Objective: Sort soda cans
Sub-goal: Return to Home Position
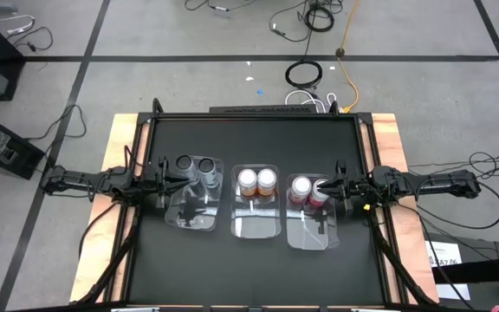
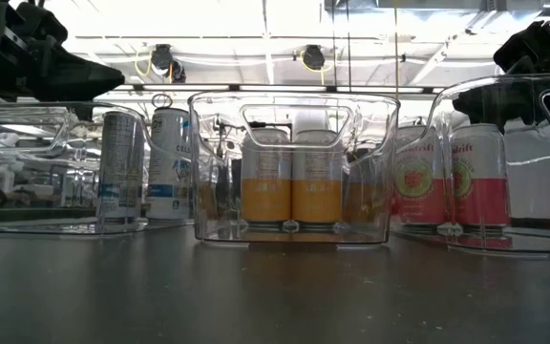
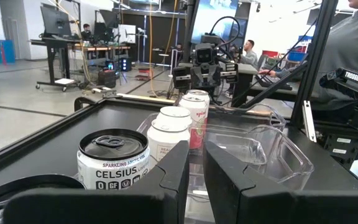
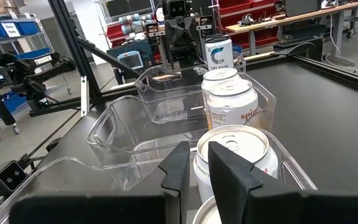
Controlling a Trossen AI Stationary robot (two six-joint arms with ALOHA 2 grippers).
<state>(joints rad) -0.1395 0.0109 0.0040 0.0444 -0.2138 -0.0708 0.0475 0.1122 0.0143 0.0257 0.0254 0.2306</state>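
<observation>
Left gripper point(image 1: 171, 179): fingers drawn close, only a slim slit between them, grasping nothing; raised above the outer edge of the left bin point(image 1: 193, 218), just beside the cans standing there. Right gripper point(image 1: 327, 186): fingers likewise drawn close with a narrow slit, nothing held; raised above the outer edge of the right bin point(image 1: 312, 236), with the silver top of a pink can directly below and ahead of it in its own wrist view. Worktop point(image 1: 258, 273): black, carrying three clear plastic bins side by side in a row, none touching its neighbour. Left bin: two white-and-blue cans point(image 1: 184, 163) with dark tops, upright, side by side at the end farther from the low camera; the wrist view shows one lettered CELSIUS. Middle bin point(image 1: 258, 227): two orange cans point(image 1: 247, 180), upright, side by side and touching, at the same far end; in the low view their orange bands show through the bin's front wall. Right bin: two pink-and-white cans point(image 1: 301, 186), upright, side by side at the far end, the outer one partly covered by the right gripper in the high view. All six cans are binned, one colour to each bin; the near half of every bin is bare. Beyond the worktop: a person in a grey top point(image 3: 353, 43), standing beside the frame.
</observation>
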